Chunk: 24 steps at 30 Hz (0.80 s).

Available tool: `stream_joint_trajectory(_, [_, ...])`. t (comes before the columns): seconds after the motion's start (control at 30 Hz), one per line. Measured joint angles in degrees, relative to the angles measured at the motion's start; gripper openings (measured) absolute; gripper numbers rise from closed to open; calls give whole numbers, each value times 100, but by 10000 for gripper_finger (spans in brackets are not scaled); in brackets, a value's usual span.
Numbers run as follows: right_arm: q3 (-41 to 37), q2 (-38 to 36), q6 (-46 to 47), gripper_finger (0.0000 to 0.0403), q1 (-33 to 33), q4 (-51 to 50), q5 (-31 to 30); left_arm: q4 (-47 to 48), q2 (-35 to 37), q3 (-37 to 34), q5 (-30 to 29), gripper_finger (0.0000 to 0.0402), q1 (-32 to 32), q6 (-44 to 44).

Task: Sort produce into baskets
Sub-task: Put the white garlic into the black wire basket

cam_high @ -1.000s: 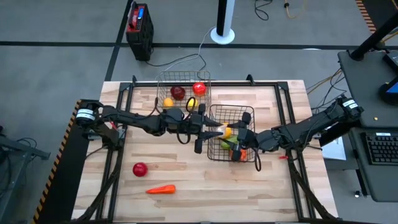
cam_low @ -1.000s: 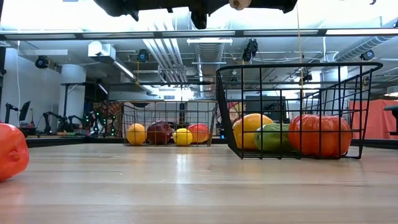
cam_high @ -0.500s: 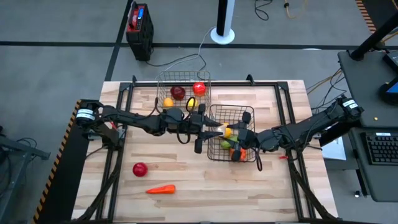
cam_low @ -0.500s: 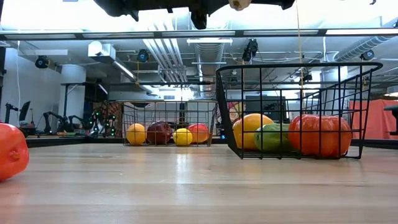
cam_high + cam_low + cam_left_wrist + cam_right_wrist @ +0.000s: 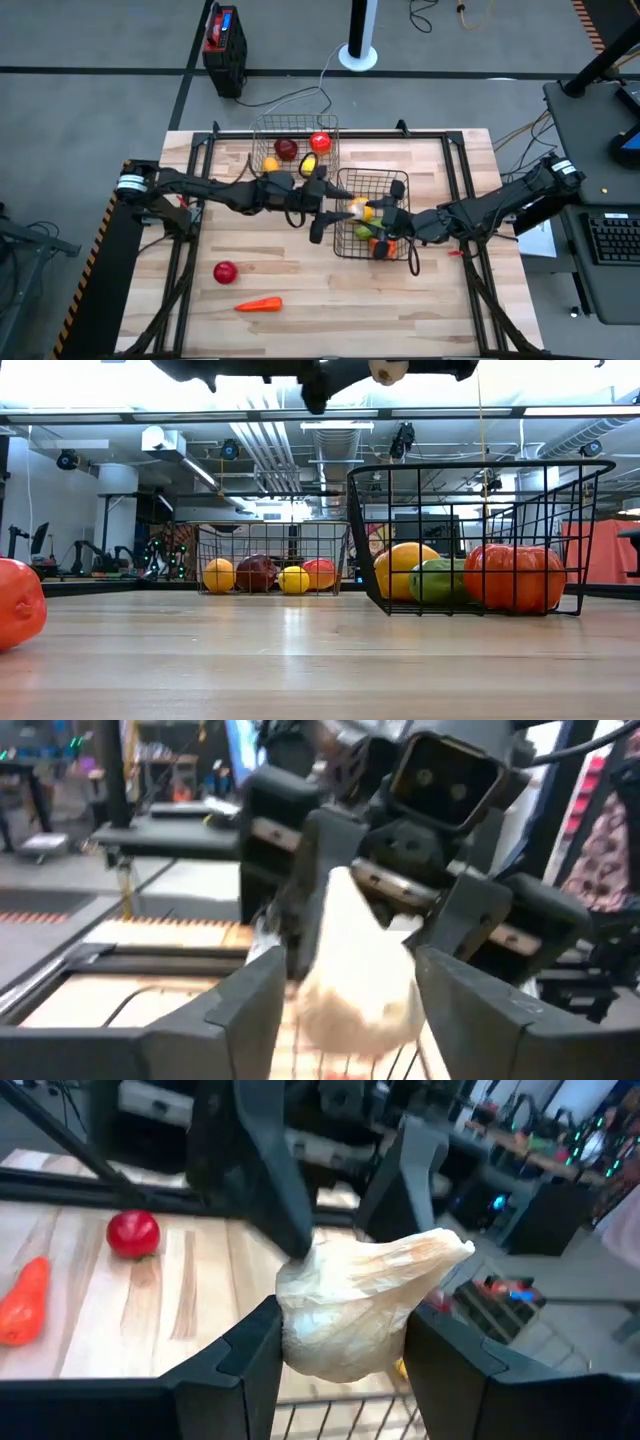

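Tabletop (image 5: 420, 300) centre: right fingers (image 5: 245, 1370) are clenching white garlic (image 5: 345, 1315) above the near basket (image 5: 398, 180). Left fingers (image 5: 245, 1005), released, are opening wider, suggesting the handover is done.

A light wooden table (image 5: 300, 320), framed in black, is seen from above on a grey floor crossed by dark lines. A red-and-black box (image 5: 223, 38) is set on the floor just beyond the table's far edge, near a white round-based post (image 5: 360, 50) from which a thin cable is trailed toward the table. A keyboard (image 5: 612, 240) is placed on a stand at the table's right side. Ceiling pipes and strip lights (image 5: 330, 412) are shown in the low view
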<state>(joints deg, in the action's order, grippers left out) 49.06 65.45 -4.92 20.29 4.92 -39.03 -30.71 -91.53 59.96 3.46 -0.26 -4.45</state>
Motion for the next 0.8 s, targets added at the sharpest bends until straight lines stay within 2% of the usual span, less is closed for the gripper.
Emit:
stream_joint_trajectory(0.2, [0, -166, 1013, 171, -69, -1108, 99, 1649, 773, 0, -25, 237, 77, 74])
stream_joint_trajectory(0.37, [0, -162, 2322, 171, -255, -2161, 1257, 3326, 1569, 2, -19, 240, 79, 12])
stream_joint_trajectory(0.43, [57, -151, 2775, 171, -344, -2771, 1472, 3914, 1834, 2, -18, 240, 73, -221])
stream_joint_trajectory(0.63, [466, -153, 4115, 171, -1006, -4756, 1489, 5115, 2288, 2, -2, 240, 66, -1161])
stream_joint_trajectory(0.8, [696, -153, 4304, 171, -1676, -5452, 1916, 5942, 2271, 2, 1, 240, 66, -1675])
